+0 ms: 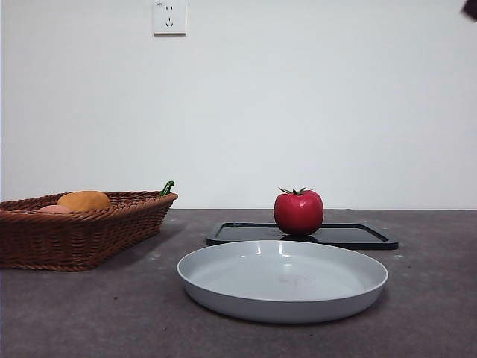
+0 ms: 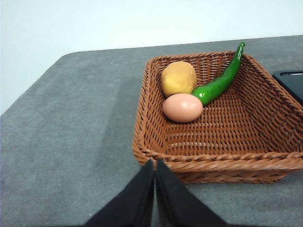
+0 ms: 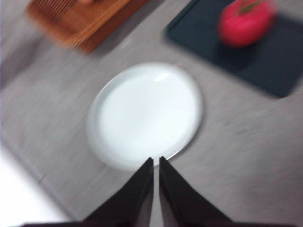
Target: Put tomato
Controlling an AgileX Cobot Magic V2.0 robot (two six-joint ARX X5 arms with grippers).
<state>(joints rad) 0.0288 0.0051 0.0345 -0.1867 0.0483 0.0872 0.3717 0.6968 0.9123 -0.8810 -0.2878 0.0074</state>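
Note:
The red tomato (image 1: 299,212) with a green stem stands on a black flat tray (image 1: 365,236) behind the grey plate (image 1: 223,287). In the right wrist view the tomato (image 3: 244,22) is blurred on the black tray (image 3: 265,61), beyond the plate (image 3: 144,113). My right gripper (image 3: 155,161) is shut and empty, high above the plate's near rim. My left gripper (image 2: 155,163) is shut and empty, just in front of the wicker basket (image 2: 218,163). A black tip (image 1: 469,7) of an arm shows at the front view's top right corner.
The wicker basket (image 1: 82,239) at the left holds an orange-yellow rounded fruit (image 2: 179,78), an egg (image 2: 182,107) and a green chili pepper (image 2: 220,80). A wall socket (image 1: 169,16) is on the white wall behind the grey table.

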